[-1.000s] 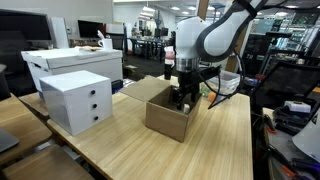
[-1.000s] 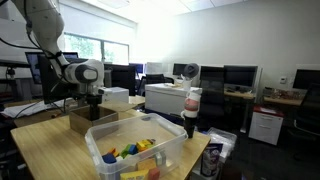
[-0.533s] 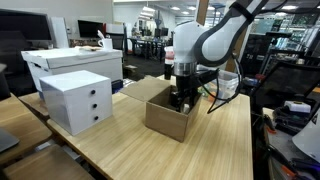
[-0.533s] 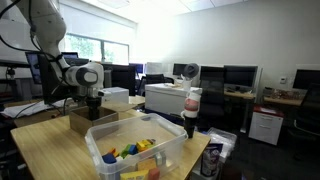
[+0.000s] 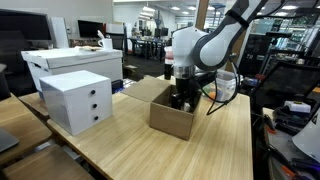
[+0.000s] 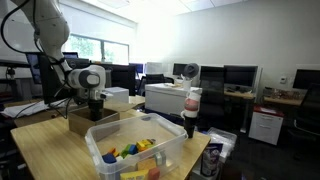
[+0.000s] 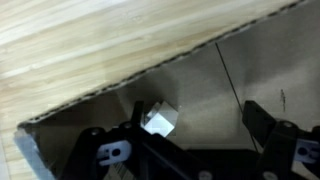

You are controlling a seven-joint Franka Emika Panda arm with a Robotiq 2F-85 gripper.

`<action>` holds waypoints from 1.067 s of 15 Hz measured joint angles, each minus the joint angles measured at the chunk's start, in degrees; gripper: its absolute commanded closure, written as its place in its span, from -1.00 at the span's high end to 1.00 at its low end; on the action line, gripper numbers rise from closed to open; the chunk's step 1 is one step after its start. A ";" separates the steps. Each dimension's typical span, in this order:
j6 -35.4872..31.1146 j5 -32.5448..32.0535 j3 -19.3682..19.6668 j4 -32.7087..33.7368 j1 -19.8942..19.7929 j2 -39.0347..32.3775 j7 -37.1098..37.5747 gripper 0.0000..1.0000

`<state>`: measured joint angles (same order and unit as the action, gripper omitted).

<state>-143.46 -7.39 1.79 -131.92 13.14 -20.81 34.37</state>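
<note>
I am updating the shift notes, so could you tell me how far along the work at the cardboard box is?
Done: the gripper sits inside the open cardboard box. In hand: its jaws stand open, and a pale block lies on the box floor near them, ungripped. Left: the gripper has yet to lift clear; whether the block was dropped or awaits a grasp cannot be told.

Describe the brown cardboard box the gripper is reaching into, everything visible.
The cardboard box is plain brown and open at the top, with a flap folded outward. It stands upright on the light wooden table, beside the white drawer unit but apart from it. The open gripper hangs inside; whether it touches the walls cannot be told. In the wrist view a small pale block lies on the box's floor.
</note>
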 measured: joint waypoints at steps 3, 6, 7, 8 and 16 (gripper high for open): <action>-0.79 -0.53 0.06 0.96 0.85 -1.43 0.06 1.00; -0.86 -3.45 1.22 1.85 2.80 -2.44 2.65 1.00; -0.86 -4.85 1.86 2.07 3.69 -2.56 4.35 1.00; -0.86 -5.94 2.38 2.21 4.41 -2.57 5.80 1.00; -11.67 -5.71 2.46 1.36 4.62 -2.57 9.76 1.00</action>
<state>-155.13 -13.10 4.26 -130.56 17.76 -23.38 44.13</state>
